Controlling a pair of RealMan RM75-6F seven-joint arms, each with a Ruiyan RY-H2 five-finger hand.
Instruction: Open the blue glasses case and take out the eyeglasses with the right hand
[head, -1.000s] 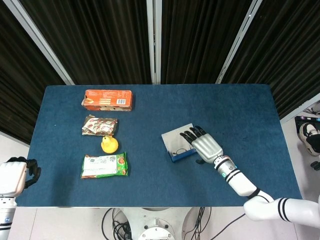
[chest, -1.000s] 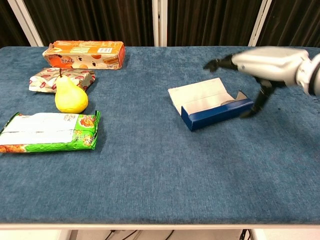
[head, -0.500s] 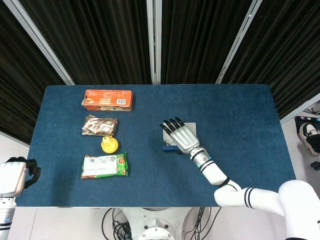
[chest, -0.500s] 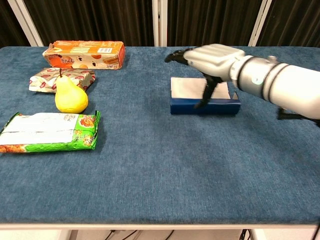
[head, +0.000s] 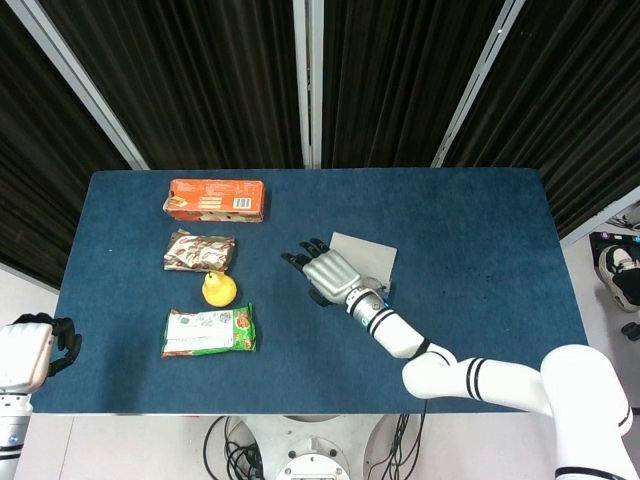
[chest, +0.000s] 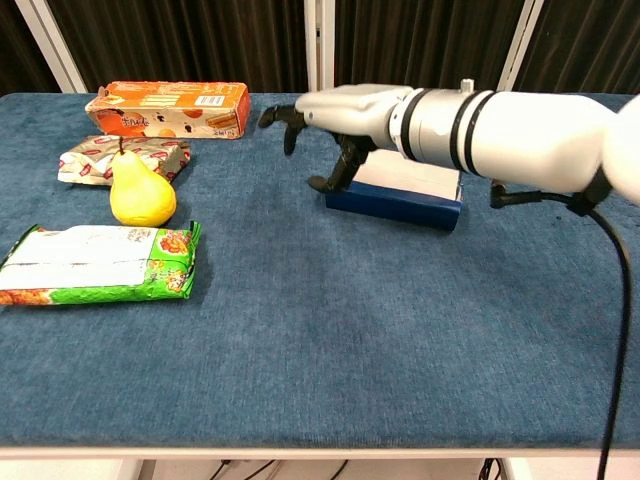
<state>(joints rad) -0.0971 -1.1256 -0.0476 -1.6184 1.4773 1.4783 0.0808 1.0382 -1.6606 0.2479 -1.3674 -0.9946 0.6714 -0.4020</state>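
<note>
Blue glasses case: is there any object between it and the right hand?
Nothing visible stands between them. The right hand hovers at the left end of the blue glasses case, with no object in between. The pear and the snack packs lie far off to the left.

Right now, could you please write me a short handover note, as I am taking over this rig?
Right hand: fingers spread, holding nothing, hovering at the left end of the blue rectangular glasses case.
Left hand: off the table's left edge, fingers curled, nothing visible in it.
Case: mid-table, pale lid lying back, so it is open.
Left: the eyeglasses are not visible; reach in and lift them out.
</note>
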